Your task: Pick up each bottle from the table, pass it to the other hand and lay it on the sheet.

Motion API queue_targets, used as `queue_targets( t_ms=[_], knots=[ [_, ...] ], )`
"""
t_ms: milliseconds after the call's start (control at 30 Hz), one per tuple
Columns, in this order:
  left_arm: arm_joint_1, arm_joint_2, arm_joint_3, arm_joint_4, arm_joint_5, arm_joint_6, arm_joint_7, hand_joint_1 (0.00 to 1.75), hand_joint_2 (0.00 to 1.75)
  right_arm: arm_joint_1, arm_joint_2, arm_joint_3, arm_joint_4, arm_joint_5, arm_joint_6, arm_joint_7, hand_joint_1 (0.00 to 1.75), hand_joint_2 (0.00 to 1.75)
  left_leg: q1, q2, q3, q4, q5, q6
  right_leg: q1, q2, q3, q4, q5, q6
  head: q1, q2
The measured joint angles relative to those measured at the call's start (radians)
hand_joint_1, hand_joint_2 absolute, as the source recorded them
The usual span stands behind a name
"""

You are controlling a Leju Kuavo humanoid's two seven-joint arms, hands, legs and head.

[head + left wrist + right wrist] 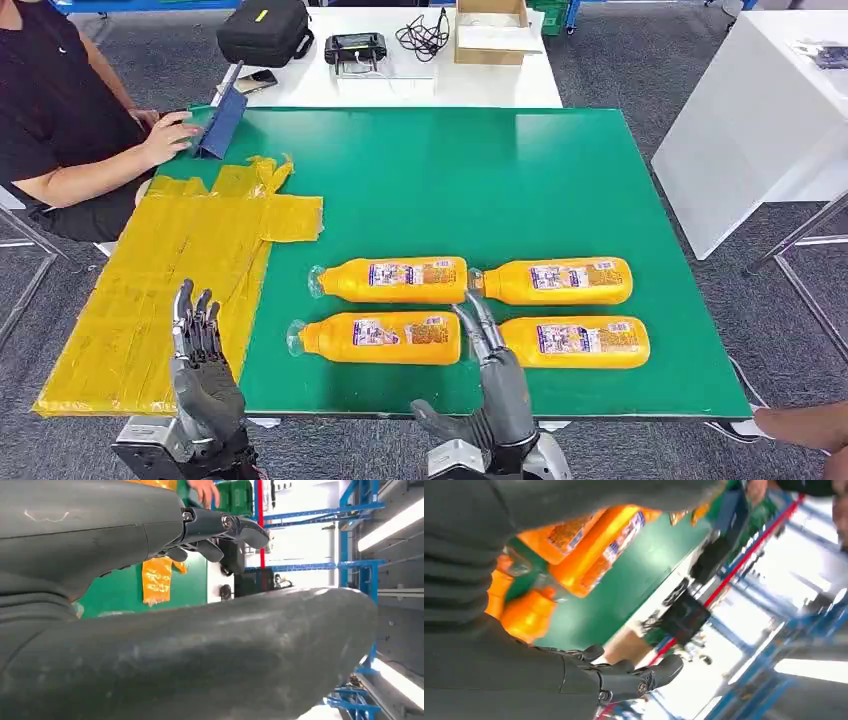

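Right hand (492, 385) of mine hovers, fingers spread and holding nothing, between the two near orange juice bottles (383, 337); I should settle squarely over one's middle before closing.

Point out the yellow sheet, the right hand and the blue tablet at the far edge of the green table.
yellow sheet (170, 300), head view, on its bare middle.
right hand (497, 385), head view, on the back of the hand.
blue tablet (224, 122), head view, on its blue back cover.
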Motion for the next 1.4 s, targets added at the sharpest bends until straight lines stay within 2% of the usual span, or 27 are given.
queue_targets(
  t_ms=[267,400,600,833,1067,1233,1400],
  knots=[
    [-0.006,0.001,-0.023,0.001,0.034,-0.075,0.000,0.00,0.00,-0.188,-0.036,0.087,0.098,0.079,0.107,0.131,0.00,1.75,0.000,0.001,0.001,0.000,0.000,0.000,0.000,0.001,0.001,0.000,0.000,0.000,0.000,0.000],
    [-0.015,0.001,-0.025,0.001,0.034,-0.127,0.000,0.00,0.00,-0.292,-0.048,0.118,0.166,0.126,0.109,0.186,0.00,1.75,0.000,0.001,0.002,0.000,0.001,0.000,0.000,0.001,0.001,0.000,0.000,0.000,0.000,0.000],
    [-0.016,0.001,-0.027,0.002,0.032,-0.135,0.000,0.00,0.00,-0.350,-0.057,0.140,0.213,0.144,0.111,0.208,0.00,1.75,0.000,0.000,0.001,0.000,0.001,0.000,0.000,0.001,0.000,0.001,0.000,0.000,0.000,0.000],
    [-0.022,0.002,-0.037,0.002,0.029,-0.156,0.000,0.00,0.00,-0.457,-0.058,0.166,0.312,0.111,0.200,0.244,0.00,1.75,0.000,0.000,0.001,0.000,0.001,0.000,0.000,0.001,0.001,0.000,0.000,0.000,0.000,0.000],
    [-0.036,0.002,-0.042,0.006,0.029,-0.151,0.000,0.00,0.00,-0.500,-0.050,0.210,0.401,0.032,0.305,0.184,0.00,1.75,0.000,0.000,0.002,0.000,0.001,0.000,0.000,0.001,0.000,0.001,0.000,0.000,0.000,0.000],
    [-0.041,0.002,-0.043,0.013,0.039,-0.159,0.000,0.00,0.00,-0.491,-0.029,0.265,0.415,0.075,0.211,0.159,0.00,1.75,0.001,0.000,0.001,0.000,0.001,0.000,0.001,0.001,-0.001,0.001,0.000,0.000,0.000,0.000],
    [-0.042,0.002,-0.041,0.013,0.054,-0.180,0.000,0.00,0.00,-0.492,-0.029,0.305,0.414,0.069,0.241,0.180,0.00,1.75,0.000,0.000,0.001,0.000,0.001,0.000,0.000,0.001,0.000,0.000,0.000,0.000,0.000,0.000]
  ],
)
